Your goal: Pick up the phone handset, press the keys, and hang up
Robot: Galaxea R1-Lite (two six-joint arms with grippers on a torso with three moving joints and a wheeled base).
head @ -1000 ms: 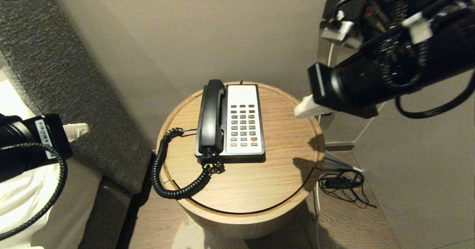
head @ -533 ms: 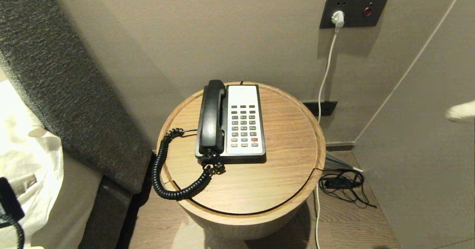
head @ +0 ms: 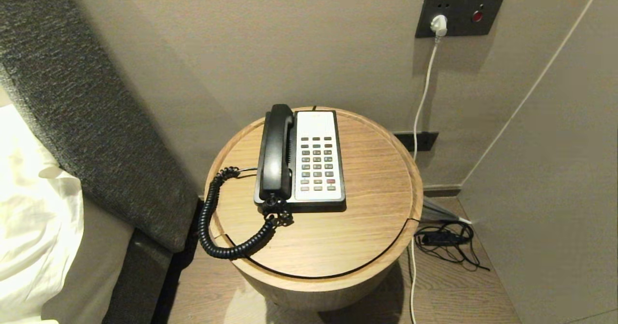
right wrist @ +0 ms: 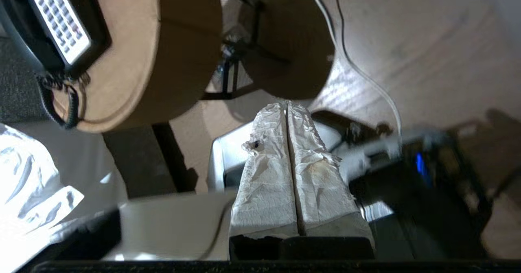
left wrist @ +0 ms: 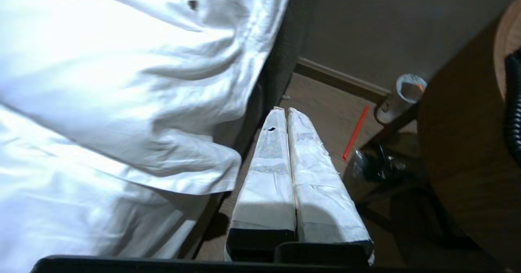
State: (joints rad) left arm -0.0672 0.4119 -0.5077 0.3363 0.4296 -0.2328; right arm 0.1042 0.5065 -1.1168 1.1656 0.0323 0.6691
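Both arms have left the head view since one second ago: the big black right arm that crossed the upper right is gone, and the left one at the left edge too, so the wall socket plate [head: 459, 15] shows again. Nothing on the round wooden table [head: 367, 227] has changed place.

By size, first comes the bed with white bedding [head: 29, 227] and the grey headboard [head: 72, 97] on the left, then the table. The phone base [head: 318, 203] lies on it. The phone handset [head: 276, 152] rests in its cradle on the left side of the base, and its coiled cord [head: 212, 218] hangs over the table edge. The keys [head: 316, 163] are just beside the handset, on the white faceplate.

The left gripper [left wrist: 284, 114] is held above table height near the bed, fingers pressed together and holding nothing. The right gripper [right wrist: 287, 106] is held above table height, off to the side, also closed and empty.

I judge the task finished, or not begun. If the left arm comes back, it could catch the hanging cord and pull the handset off its cradle.
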